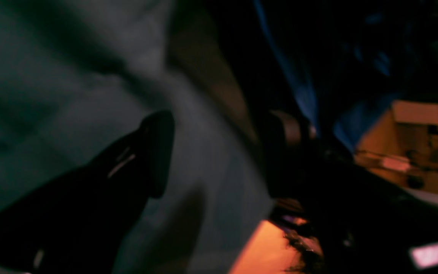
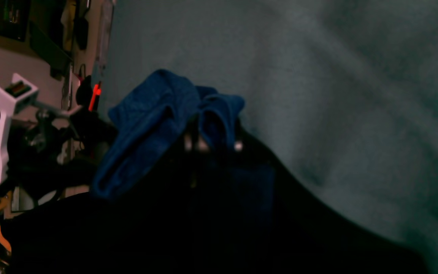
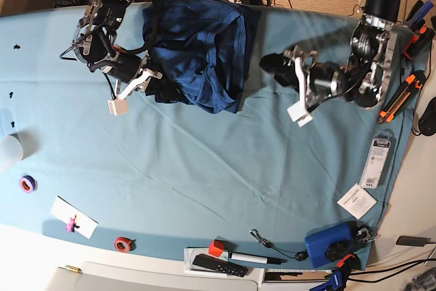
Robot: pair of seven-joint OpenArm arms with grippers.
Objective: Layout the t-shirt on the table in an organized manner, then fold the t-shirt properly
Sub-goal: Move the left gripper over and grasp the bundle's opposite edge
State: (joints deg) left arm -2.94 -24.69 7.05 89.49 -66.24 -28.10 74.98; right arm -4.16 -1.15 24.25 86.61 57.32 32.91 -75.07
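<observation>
Near the middle of the table [image 3: 204, 182] only teal cloth shows. Farther back, the left gripper [image 3: 272, 65] hovers beside the shirt's edge with fingers apart and nothing between them, probably ready to take a hem. At the far edge the t-shirt [image 3: 201, 46] lies bunched; the right gripper [image 2: 211, 142] pinches a fold of it, likely to drag it flat.

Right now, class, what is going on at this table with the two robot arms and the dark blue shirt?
The dark navy-blue fabric t-shirt lies bunched near the far edge of the table covered in light teal cloth, not yet laid flat. The right gripper is pinched on a fold of the shirt at its edge. The left gripper stands open over bare teal cloth beside the shirt, holding nothing. Folding has not begun.
</observation>
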